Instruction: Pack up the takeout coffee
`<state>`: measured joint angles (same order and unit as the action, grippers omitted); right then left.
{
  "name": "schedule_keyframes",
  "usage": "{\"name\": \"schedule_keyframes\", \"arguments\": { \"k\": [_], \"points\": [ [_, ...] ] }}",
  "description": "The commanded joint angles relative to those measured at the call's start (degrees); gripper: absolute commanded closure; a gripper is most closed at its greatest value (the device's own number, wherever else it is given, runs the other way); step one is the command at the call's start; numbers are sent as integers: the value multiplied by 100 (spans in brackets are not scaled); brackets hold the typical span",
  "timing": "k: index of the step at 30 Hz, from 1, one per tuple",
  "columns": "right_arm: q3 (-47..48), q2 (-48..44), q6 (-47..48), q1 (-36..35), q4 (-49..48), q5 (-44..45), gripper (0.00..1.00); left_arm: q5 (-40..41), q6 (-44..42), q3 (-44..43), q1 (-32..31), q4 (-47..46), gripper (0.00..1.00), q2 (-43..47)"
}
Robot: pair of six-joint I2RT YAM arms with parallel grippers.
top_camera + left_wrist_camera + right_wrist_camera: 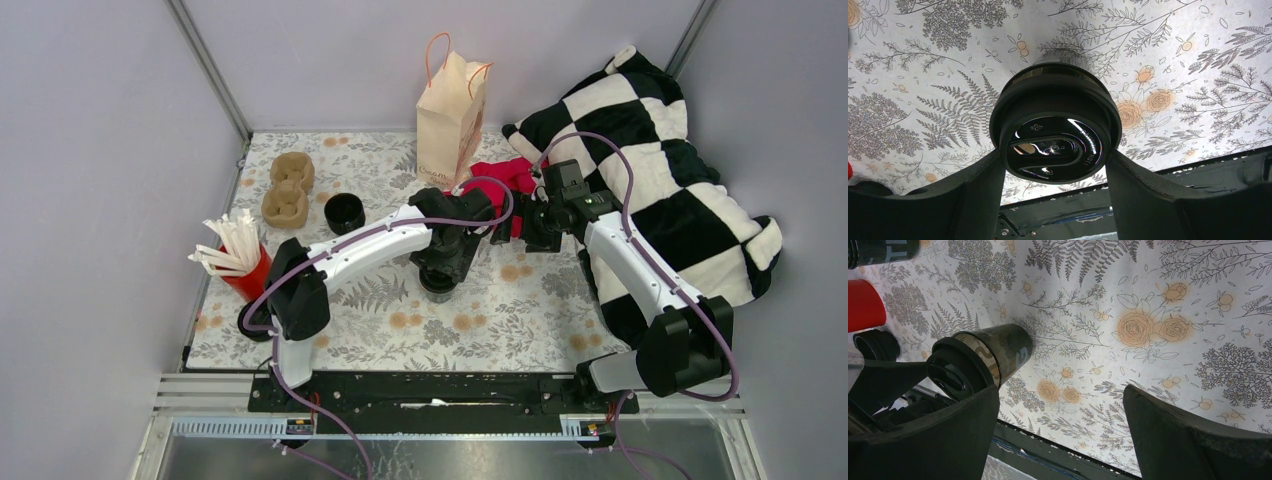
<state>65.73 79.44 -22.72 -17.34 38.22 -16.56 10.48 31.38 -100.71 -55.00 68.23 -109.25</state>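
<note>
**Left fingers on the coffee cup's lid at mid-desk, right fingers wide beside it**

The left arm (350,250) reaches from its base at the near left edge, its forearm slanting away and to the right across the desk (520,310). Its wrist bends down at the centre, so the left gripper (1054,155) points straight down.

The takeout coffee (1055,127) stands upright on the floral desk cover directly under that wrist, with its glossy black lid held tilted over its mouth, not yet seated. In the left wrist view the two dark fingers (978,200) flank the cup and lie against opposite sides of the lid rim, holding it. The right wrist view shows the same cup from the side, base on the desk and one left finger against the lid.

The right arm (625,260) rises from the near right corner and leans away and to the left over the edge of a black-and-white checked blanket (650,150). The right gripper (1060,395) hangs just beside the left wrist, close to a red cloth (512,172). Its fingers are spread wide, with only bare desk between them.

The paper bag (452,115) stands upright at the far edge, beyond both wrists and well apart from the cup. A cardboard cup tray (287,188) lies at the far left, with a round black object (344,212) just beside it. A red cup of white straws (245,272) stands near the left edge, close to the left arm's elbow.
</note>
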Motion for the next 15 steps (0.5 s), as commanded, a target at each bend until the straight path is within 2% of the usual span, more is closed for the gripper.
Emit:
{"name": "schedule_keyframes", "arguments": {
  "k": [1, 15],
  "points": [
    [-8, -204, 101, 7, -76, 44, 0, -55, -45, 26, 33, 7, 42, -54],
    [-96, -283, 81, 12, -113, 38, 0, -3, -37, 31, 42, 1, 42, -155]
  ]
}}
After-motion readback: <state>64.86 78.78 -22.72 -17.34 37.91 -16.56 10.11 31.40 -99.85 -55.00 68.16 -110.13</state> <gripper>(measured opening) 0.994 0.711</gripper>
